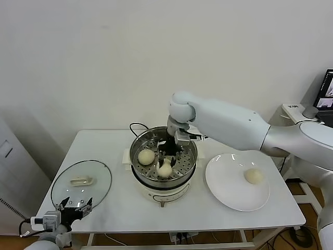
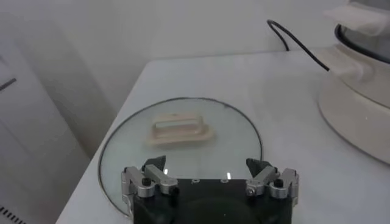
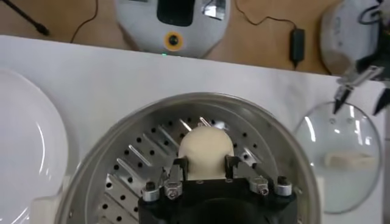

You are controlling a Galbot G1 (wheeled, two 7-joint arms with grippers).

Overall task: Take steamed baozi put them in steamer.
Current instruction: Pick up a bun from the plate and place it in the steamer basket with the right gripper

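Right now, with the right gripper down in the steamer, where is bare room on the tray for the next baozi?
The steamer tray is bare along its rear and its plate-side edge. The middle is crowded: one baozi sits toward the lid's side, and the right gripper holds another on the front centre. On the table, bare space lies between the glass lid and the steamer.

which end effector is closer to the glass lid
Left. The left end effector hovers open at the glass lid's near edge; the right end effector is inside the steamer, gripping a baozi.
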